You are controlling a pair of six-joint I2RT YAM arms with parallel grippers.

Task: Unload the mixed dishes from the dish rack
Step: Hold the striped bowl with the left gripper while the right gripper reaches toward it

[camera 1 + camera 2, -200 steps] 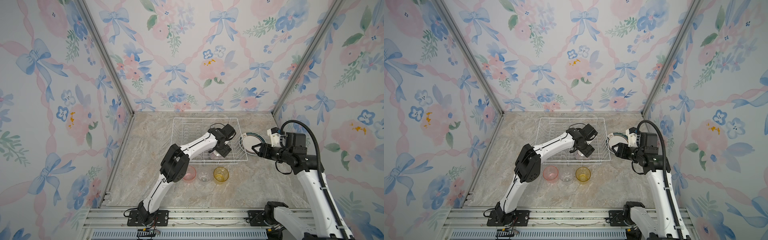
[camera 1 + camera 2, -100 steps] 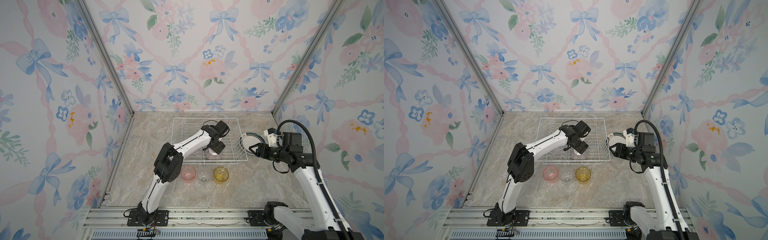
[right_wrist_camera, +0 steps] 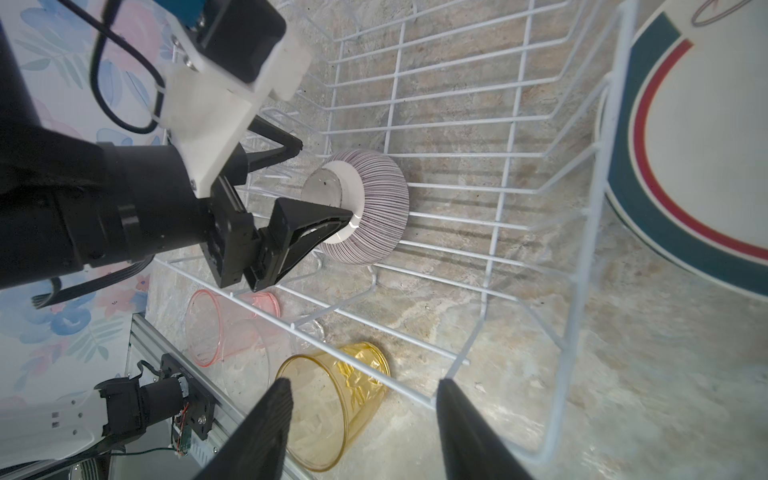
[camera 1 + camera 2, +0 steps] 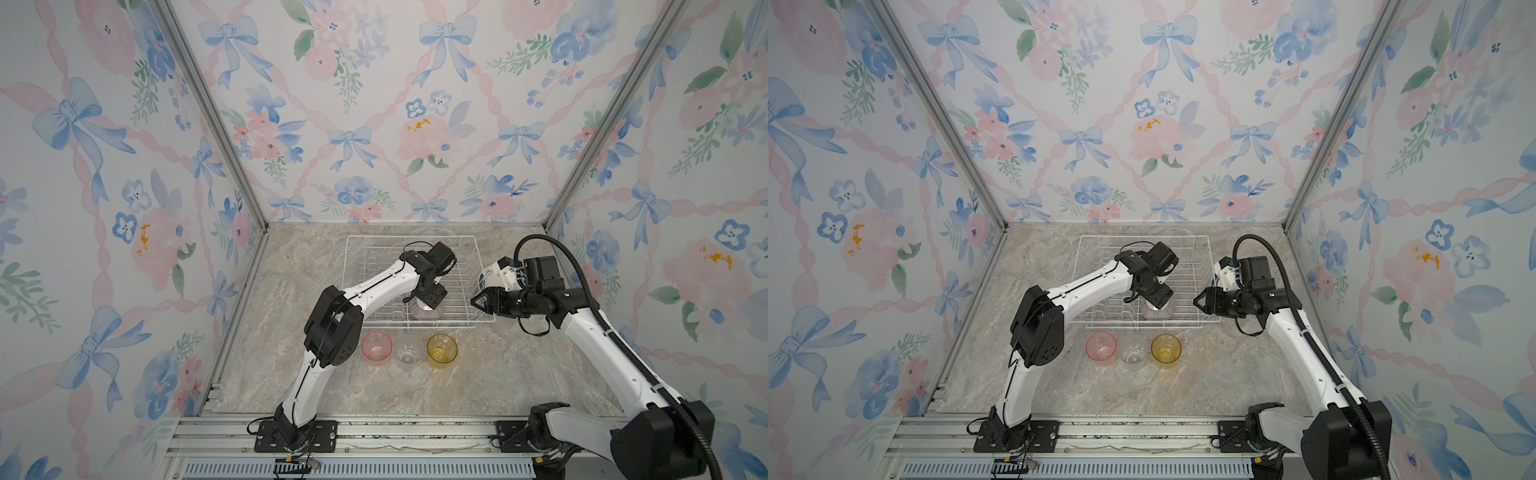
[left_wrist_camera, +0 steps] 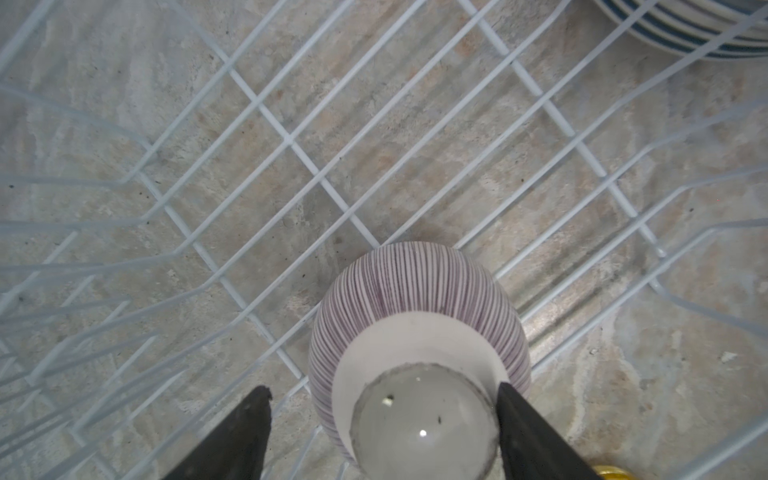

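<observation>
Translucent plastic nearest: pink tumbler (image 4: 377,348), clear tumbler (image 4: 408,352) and yellow tumbler (image 4: 442,351), upright, mouths up and empty, lined along the bench (image 4: 498,374) just before the near edge of the dish rack (image 4: 461,278), probably set there as pieces already unloaded. Next, inside the rack near the middle of that near edge, purple-striped bowl (image 4: 424,312), upside down on the wires, foot ring up, with nothing else seen in the basket. Poised over that foot, left gripper (image 3: 323,180), jaws well apart, one fingertip touching the ring and its partner clear of it, so gripping nothing yet; seemingly lined up to pinch the foot as the only narrow hold. Over the rack's right edge, right gripper (image 4: 478,300), jaws parted, empty, likely waiting. Slightly farther along that edge, on the bench, stacked plates (image 3: 685,145) with dark rims.
</observation>
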